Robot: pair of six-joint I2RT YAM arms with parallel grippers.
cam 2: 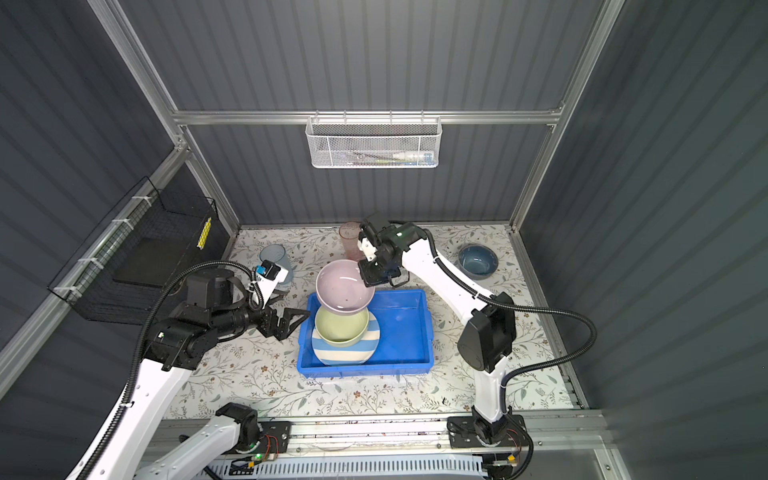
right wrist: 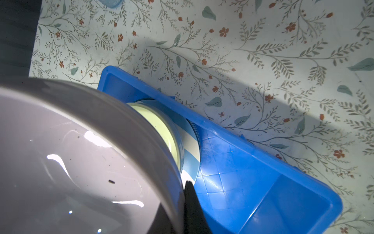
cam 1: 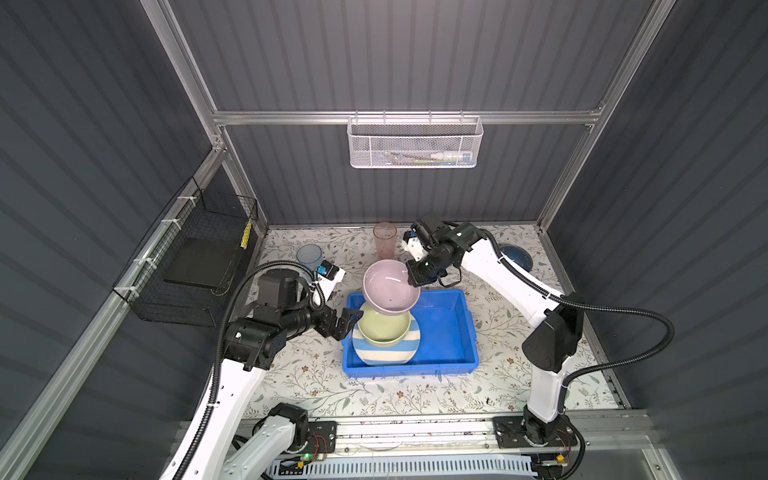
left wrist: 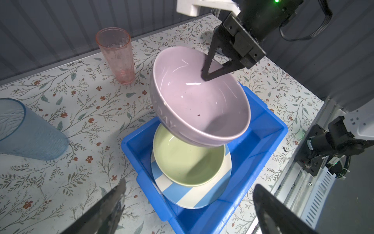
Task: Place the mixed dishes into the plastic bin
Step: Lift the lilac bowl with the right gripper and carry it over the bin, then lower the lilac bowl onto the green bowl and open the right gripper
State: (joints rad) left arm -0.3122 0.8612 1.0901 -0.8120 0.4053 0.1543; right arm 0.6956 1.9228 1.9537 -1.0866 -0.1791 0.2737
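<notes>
Here, the left pincer (cam 1: 344, 322) is gaping, released, beside the rim of the bright blue plastic bin (cam 1: 446, 336), a translucent blue tumbler (cam 1: 309, 255) standing behind it on the floral tabletop (cam 1: 374, 395). Just ahead of it, a pale green bowl (cam 1: 382, 330) is sitting on a blue-white striped plate (cam 1: 386, 356) inside the bin. The right pincer (cam 1: 415, 279) is clenching the rim of a glossy lilac bowl (cam 1: 388, 291), dangling it tilted over the green bowl, a translucent pink tumbler (cam 1: 383, 239) standing just beside it.
</notes>
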